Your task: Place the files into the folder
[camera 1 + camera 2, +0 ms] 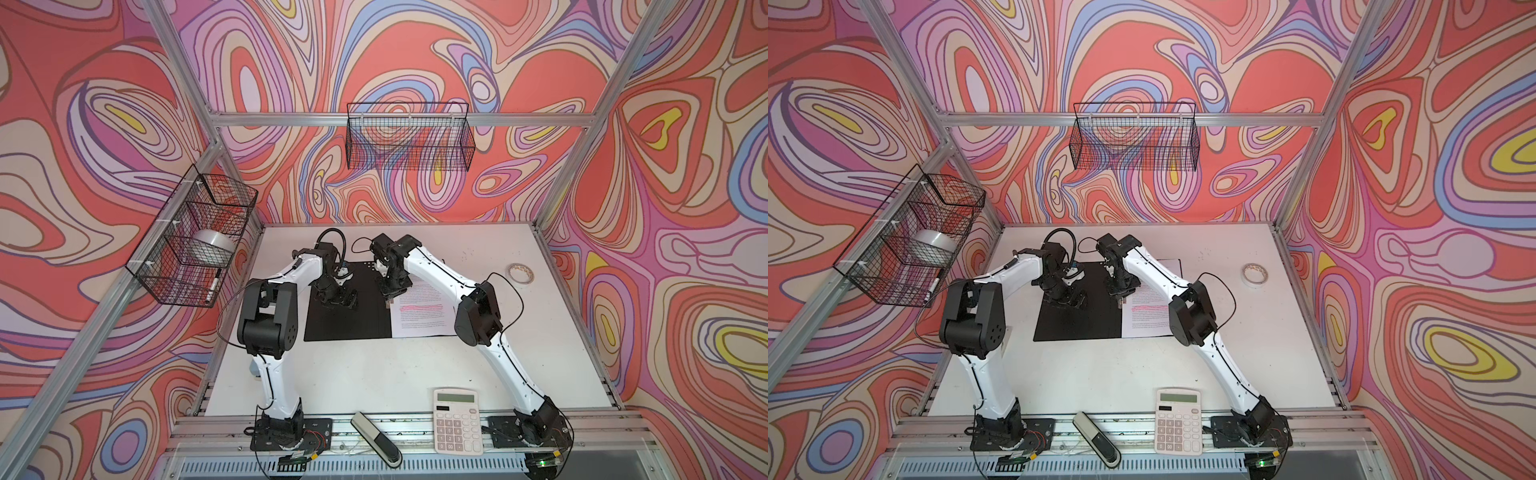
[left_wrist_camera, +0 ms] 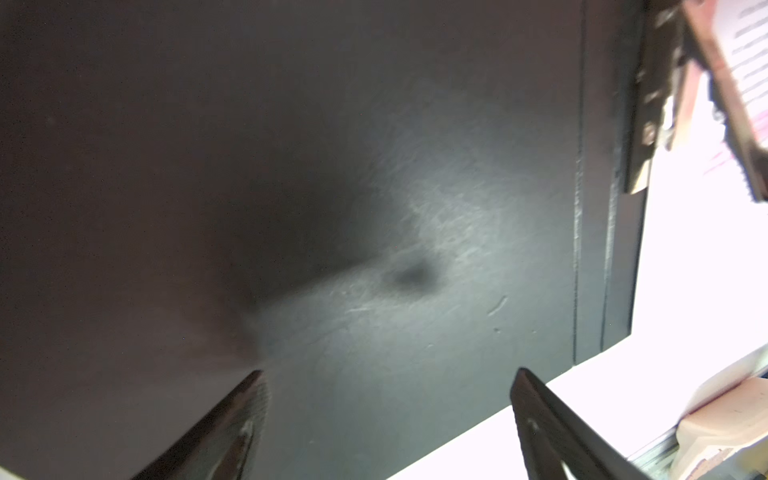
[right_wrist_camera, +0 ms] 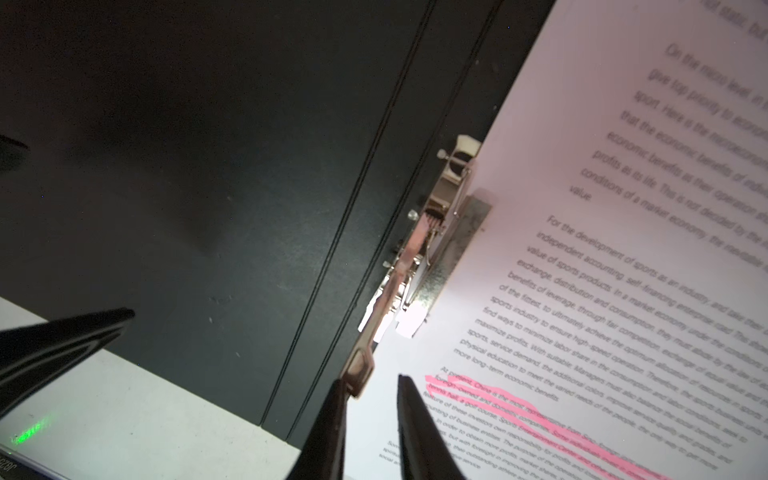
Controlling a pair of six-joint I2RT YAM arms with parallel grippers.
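Looking down in both top views, finds the folder point(image 1: 349, 324) lying open and flat at the middle of the white table point(image 1: 353, 374), black inside up, with the files point(image 1: 415, 320) on its right half. Gives there only a pink streak across the top sheet (print far too small to read). Takes the right wrist view to fill in the rest: the files point(image 3: 582, 291) tucked under the metal clip point(image 3: 436, 249) beside the folder's spine, and legible lines, "On the micro level" and "For the development of sports as an industry", with pink highlighter over a line beginning "At present, China". Catches the right gripper point(image 3: 370, 378) there too, fingers a narrow gap apart, the clip's lever end against one finger and clear of the other, so not clamped on it. Shows in the left wrist view the left gripper point(image 2: 388, 372) spread wide over the folder's bare black left cover, holding nothing. Picks out from above alone a white calculator point(image 1: 457, 422) at the near edge, a tape roll point(image 1: 521, 283) off to the right, and a wire basket point(image 1: 409, 137) on the back rail; key legends too small to read.
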